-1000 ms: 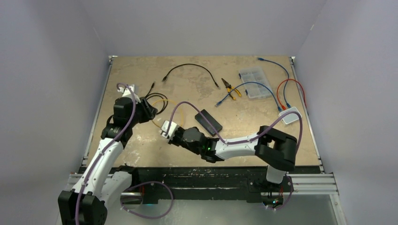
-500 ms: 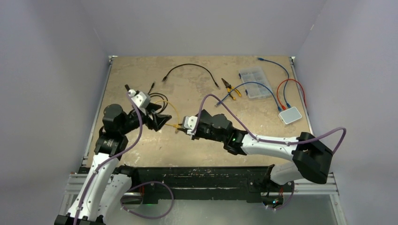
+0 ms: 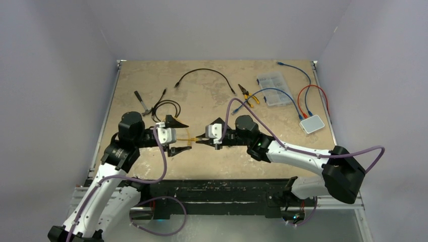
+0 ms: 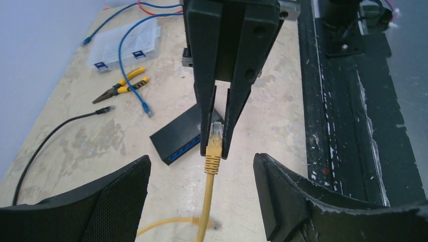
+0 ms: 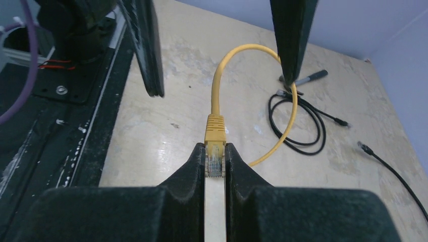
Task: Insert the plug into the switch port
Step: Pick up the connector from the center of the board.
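Note:
My right gripper (image 3: 203, 140) is shut on the clear-tipped yellow plug (image 5: 215, 136), held off the table with its yellow cable (image 5: 252, 50) looping away to the surface. The plug (image 4: 215, 141) shows between the right fingers in the left wrist view. My left gripper (image 3: 180, 136) faces it, open, its fingers (image 4: 116, 196) on either side of the cable without touching it. The black switch (image 4: 179, 133) with blue ports lies on the table behind the right gripper. In the top view my right arm mostly hides it.
Black cables (image 3: 166, 107) and a hammer (image 3: 141, 102) lie at left back. Yellow pliers (image 3: 248, 95), a clear parts box (image 3: 272, 88), blue cables (image 3: 282, 93) and a white device (image 3: 312, 123) with red leads are at right back.
My left jaws have opened wide and the left gripper has swung round to face the right one. The right gripper moved rightward toward the middle, carrying the yellow plug.

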